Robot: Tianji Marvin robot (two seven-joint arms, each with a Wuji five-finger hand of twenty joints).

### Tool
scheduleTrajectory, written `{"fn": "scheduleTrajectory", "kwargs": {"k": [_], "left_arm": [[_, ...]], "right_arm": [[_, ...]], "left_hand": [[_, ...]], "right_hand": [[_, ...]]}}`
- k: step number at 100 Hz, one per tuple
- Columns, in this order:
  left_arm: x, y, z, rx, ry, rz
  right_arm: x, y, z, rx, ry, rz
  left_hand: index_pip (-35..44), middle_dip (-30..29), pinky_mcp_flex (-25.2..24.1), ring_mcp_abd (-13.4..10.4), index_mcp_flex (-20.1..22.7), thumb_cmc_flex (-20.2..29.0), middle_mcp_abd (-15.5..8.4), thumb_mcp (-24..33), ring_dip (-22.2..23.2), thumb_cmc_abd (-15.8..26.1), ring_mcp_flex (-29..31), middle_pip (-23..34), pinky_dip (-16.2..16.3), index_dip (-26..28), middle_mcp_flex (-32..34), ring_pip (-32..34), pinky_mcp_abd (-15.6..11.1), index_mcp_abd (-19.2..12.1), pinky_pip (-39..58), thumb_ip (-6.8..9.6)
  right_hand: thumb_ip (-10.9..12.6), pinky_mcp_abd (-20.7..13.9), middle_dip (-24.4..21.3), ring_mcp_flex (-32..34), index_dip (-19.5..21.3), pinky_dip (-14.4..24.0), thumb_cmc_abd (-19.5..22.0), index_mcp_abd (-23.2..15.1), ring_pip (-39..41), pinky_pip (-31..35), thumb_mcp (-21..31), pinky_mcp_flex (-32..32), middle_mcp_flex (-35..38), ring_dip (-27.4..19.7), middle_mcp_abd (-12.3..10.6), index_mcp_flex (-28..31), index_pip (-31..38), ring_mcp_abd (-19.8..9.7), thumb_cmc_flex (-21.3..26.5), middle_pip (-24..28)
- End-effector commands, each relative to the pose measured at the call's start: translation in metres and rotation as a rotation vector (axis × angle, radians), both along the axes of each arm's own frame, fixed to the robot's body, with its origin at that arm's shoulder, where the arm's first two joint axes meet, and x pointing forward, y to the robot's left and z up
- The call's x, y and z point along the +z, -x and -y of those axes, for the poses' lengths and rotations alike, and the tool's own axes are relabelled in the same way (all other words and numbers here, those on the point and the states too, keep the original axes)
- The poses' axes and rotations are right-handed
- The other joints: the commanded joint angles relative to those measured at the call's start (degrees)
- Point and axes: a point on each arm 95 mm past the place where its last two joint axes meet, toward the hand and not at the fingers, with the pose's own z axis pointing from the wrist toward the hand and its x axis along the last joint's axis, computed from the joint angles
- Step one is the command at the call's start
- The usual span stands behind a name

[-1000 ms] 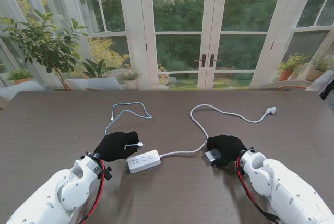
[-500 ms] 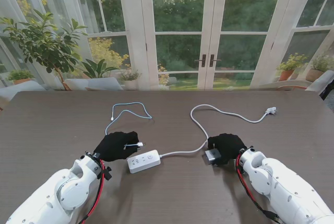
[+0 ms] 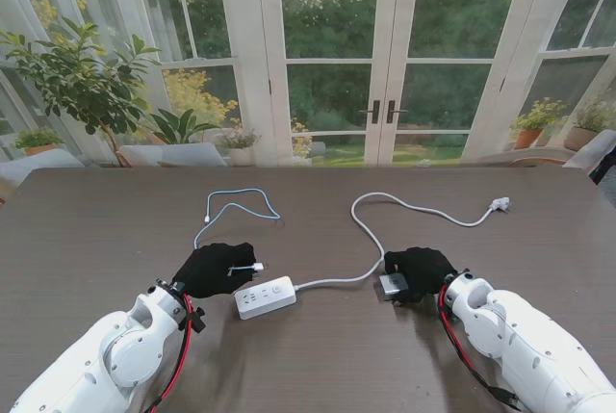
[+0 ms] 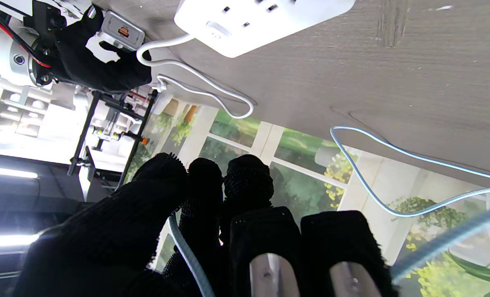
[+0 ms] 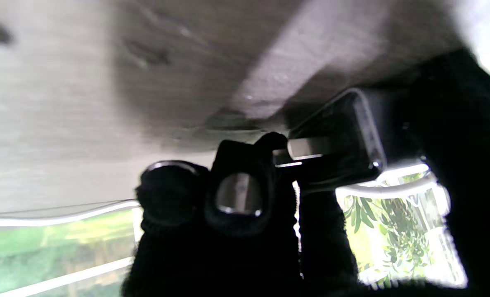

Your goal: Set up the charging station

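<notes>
**Cable plug held at the power strip, adapter gripped: insertion pending**

On inspection, the left hand (image 3: 214,270) had its fingers (image 4: 245,181) clamped on the white plug (image 3: 252,266) of the light-blue cable (image 3: 236,207), the plug tip projecting toward the white power strip (image 3: 265,296) and lying just beside its far-left corner. The cable trailed away from me across the table (image 3: 96,230) in a loose loop. The right hand (image 3: 416,271) was closed on a small grey adapter (image 3: 391,286), which rested on or close to the table (the wrist view was too blurred to settle contact). The strip's own white cord (image 3: 385,225) ran past that hand and ended at a wall plug (image 3: 499,204) well apart on the far right, not connected to anything visible.

Judgement: the step in hand appeared to be seating the plug in the grey adapter's port, and the task looked early, with nothing yet plugged in. To do this well, the plug should be squared to the port before any push, since a tilted entry would likely jam or shift the adapter in the grip. Bracing the adapter with the right hand, and pushing straight into its port, seemed advisable. The slack in the cable was ample, so drag ought not to pull the plug off line.
</notes>
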Motion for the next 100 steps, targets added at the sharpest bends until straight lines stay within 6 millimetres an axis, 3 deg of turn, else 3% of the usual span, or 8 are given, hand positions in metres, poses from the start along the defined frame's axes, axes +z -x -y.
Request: {"fn": "scheduleTrajectory", "kwargs": {"k": [1, 25, 49, 78, 100], "left_arm": [[0.001, 0.000, 0.002, -0.011, -0.005, -0.008], [0.003, -0.002, 0.002, -0.017, -0.007, -0.009], [0.006, -0.007, 0.003, -0.026, -0.006, -0.006], [0.012, -0.014, 0.009, -0.051, -0.005, 0.008], [0.018, -0.018, 0.014, -0.071, -0.002, 0.027]], "right_arm": [[-0.017, 0.012, 0.002, -0.008, 0.000, -0.040], [-0.006, 0.013, 0.004, -0.044, -0.076, -0.022], [0.019, 0.017, -0.003, -0.106, -0.178, -0.024], [0.063, 0.028, -0.034, -0.137, -0.332, -0.020], [0.079, 0.034, -0.062, -0.104, -0.408, -0.035]], "left_hand": [[0.08, 0.43, 2.13, -0.28, 0.61, 1.51, 0.81, -0.21, -0.21, 0.23, -2.40, 3.86, -0.46, -0.22, 8.46, 6.05, -2.66, -0.69, 16.16, -0.70], [0.06, 0.43, 2.14, -0.28, 0.62, 1.47, 0.78, -0.32, -0.21, 0.28, -2.40, 3.85, -0.47, -0.19, 8.46, 6.05, -2.68, -0.69, 16.16, -0.69], [-0.02, 0.43, 2.14, -0.28, 0.64, 1.49, 0.78, -0.33, -0.21, 0.26, -2.40, 3.84, -0.49, -0.22, 8.48, 6.05, -2.72, -0.67, 16.16, -0.66], [-0.05, 0.45, 2.14, -0.28, 0.65, 1.48, 0.65, -0.37, -0.20, 0.28, -2.40, 3.89, -0.51, -0.19, 8.54, 6.05, -2.75, -0.66, 16.16, -0.63], [-0.05, 0.46, 2.14, -0.28, 0.66, 1.48, 0.70, -0.40, -0.20, 0.28, -2.40, 3.89, -0.52, -0.18, 8.58, 6.05, -2.77, -0.67, 16.16, -0.63]], "right_hand": [[5.59, -1.31, 1.12, 2.54, 1.76, 1.10, 6.18, -6.73, 4.04, 4.83, 11.89, 2.33, 2.66, -35.80, -2.24, 4.84, 15.93, 0.39, 11.07, 5.90], [5.76, 0.67, 2.69, 2.53, 1.75, 0.76, 6.10, -6.87, 7.61, 5.39, 11.81, 4.57, 4.78, -33.94, -2.58, 5.70, 16.42, -0.50, 11.75, 6.29], [6.20, 1.90, 3.51, 2.45, 2.47, 0.59, 7.21, -5.07, 8.25, 4.89, 11.52, 5.16, 5.12, -33.28, -1.91, 4.98, 16.54, -0.60, 12.09, 5.75], [6.64, 3.19, 4.31, 2.41, 2.69, 0.80, 7.60, -3.37, 9.02, 4.80, 11.18, 5.35, 5.32, -32.56, -0.93, 4.65, 16.52, 0.22, 12.71, 5.03], [6.76, 3.46, 4.60, 2.41, 2.86, 0.93, 7.90, -2.93, 9.15, 4.82, 11.04, 5.34, 5.41, -32.38, -0.81, 4.32, 16.53, 0.30, 12.70, 4.79]]}}
